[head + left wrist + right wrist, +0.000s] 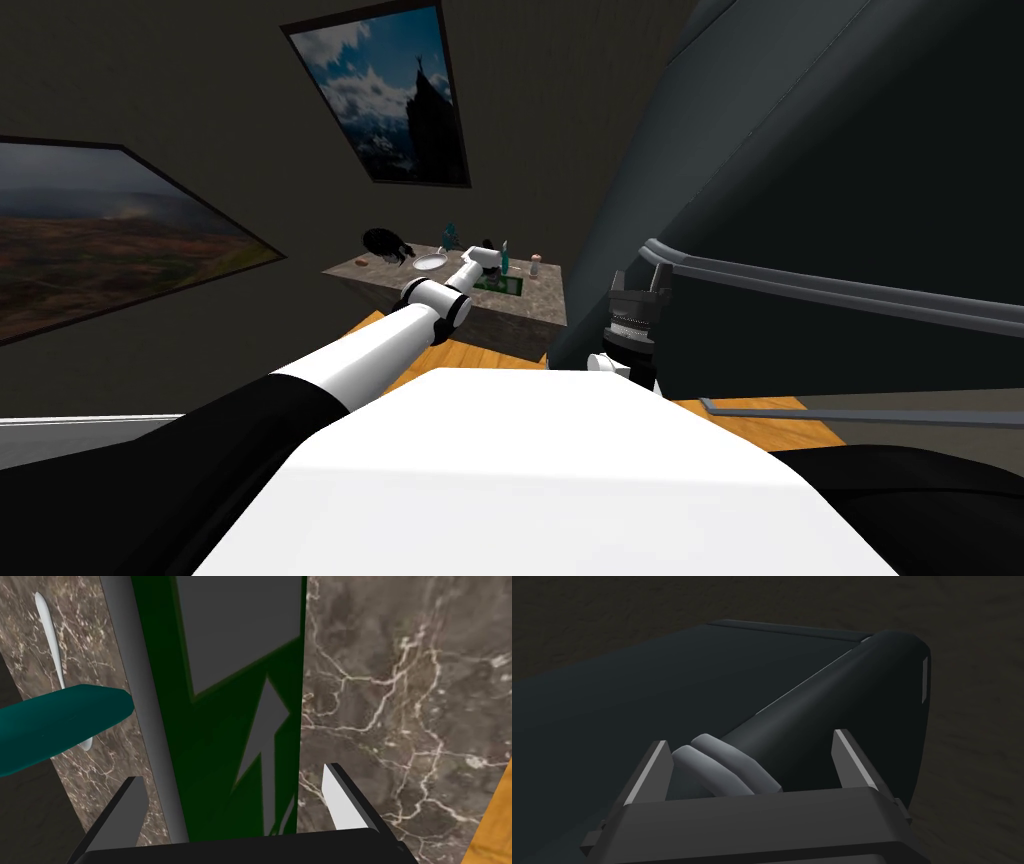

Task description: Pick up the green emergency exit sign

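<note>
We are stretching our left arm out over a marble-patterned bench (545,305), and the left gripper (233,775) is hanging just above the green emergency exit sign (220,741). The sign is lying flat on the bench top with its dark green face up, showing a grey panel and a grey arrow shape. One long side is edged by a grey strip. The gripper is released: its two fingers are standing wide apart, one at each long side of the sign, so the sign is passing between them. We cannot tell whether either finger is touching an edge.

Just beside the sign, on the strip side, a teal object (55,721) is leaning across a slender white utensil (50,636) that is resting on the marble. In the head view, a white plate (431,262), a black object (385,243) and a small bottle (536,265) are also sitting on the bench. The sign (500,285) is lying near the bench's front edge, under the left gripper (492,268). Orange wooden floor (470,355) is showing below the bench.

We are holding the right gripper (749,738) close to a large dark cabinet (662,686). Its fingers are spread apart and gripping nothing, and a grey handle (722,768) is showing between them.
</note>
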Robot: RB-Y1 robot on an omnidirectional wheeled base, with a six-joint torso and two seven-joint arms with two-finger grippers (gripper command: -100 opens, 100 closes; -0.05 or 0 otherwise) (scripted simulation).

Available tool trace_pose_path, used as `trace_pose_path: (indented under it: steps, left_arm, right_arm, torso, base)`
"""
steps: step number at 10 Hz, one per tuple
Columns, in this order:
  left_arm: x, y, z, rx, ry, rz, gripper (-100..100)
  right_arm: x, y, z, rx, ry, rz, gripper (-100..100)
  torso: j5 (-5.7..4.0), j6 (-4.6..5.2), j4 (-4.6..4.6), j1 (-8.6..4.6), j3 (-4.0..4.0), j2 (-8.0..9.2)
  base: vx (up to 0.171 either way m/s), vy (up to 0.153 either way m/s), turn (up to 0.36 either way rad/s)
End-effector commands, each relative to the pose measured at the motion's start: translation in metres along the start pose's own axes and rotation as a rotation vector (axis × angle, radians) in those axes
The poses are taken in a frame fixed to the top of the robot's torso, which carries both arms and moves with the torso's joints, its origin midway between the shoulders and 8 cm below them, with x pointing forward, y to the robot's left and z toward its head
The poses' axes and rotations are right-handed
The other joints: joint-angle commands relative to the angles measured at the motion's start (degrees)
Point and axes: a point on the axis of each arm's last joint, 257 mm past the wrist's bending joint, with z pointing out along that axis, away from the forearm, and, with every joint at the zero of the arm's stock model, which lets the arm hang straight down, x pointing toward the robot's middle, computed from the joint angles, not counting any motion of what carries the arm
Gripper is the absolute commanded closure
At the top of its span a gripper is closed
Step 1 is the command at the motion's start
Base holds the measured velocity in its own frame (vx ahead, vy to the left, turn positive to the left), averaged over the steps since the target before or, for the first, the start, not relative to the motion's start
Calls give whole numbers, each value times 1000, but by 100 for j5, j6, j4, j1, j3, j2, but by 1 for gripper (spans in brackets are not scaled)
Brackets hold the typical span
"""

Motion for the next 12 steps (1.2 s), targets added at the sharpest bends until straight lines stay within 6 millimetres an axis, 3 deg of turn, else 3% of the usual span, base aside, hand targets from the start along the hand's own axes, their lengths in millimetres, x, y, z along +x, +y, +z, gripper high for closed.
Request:
trace_pose_path:
  steps: [1,3,4,5,9,10,11,12]
  left_arm:
    - [0,15,14,-10,11,-16,-100]
    - [0,22,21,-15,16,-24,-100]
    - [2,16,16,-6,17,-17,-100]
    - [1,16,16,-4,18,-17,100]
    - [1,15,16,-4,18,-19,100]
    - [1,15,16,-5,18,-19,0]
    - [0,4,4,-2,3,-4,100]
    - [0,-4,-3,3,-3,4,100]
  right_arm:
    - [0,0,0,0,0,0,0]
    - [0,0,0,0,0,0,0]
    - [0,0,0,0,0,0,0]
    - [0,0,0,0,0,0,0]
    - [0,0,0,0,0,0,0]
    - [0,0,0,0,0,0,0]
    - [0,0,0,0,0,0,0]
    - [0,0,0,0,0,0,0]
  torso:
    - [0,0,0,0,0,0]
    - [6,-8,-25,20,-31,-36]
    - [9,-20,-43,30,-49,-53]
    - [11,-22,-46,32,-54,-58]
    - [15,-19,-56,36,-62,-65]
    - [16,-18,-56,37,-63,-67]
    - [16,-18,-57,37,-64,-69]
    - [13,-18,-50,28,-50,-45]
  base:
    - [129,77,-16]
    - [70,49,-22]
    - [17,12,-6]
    - [0,0,0]
    - [2,0,0]
    - [0,0,0]
    - [-82,-28,44]
    - [-141,-69,42]
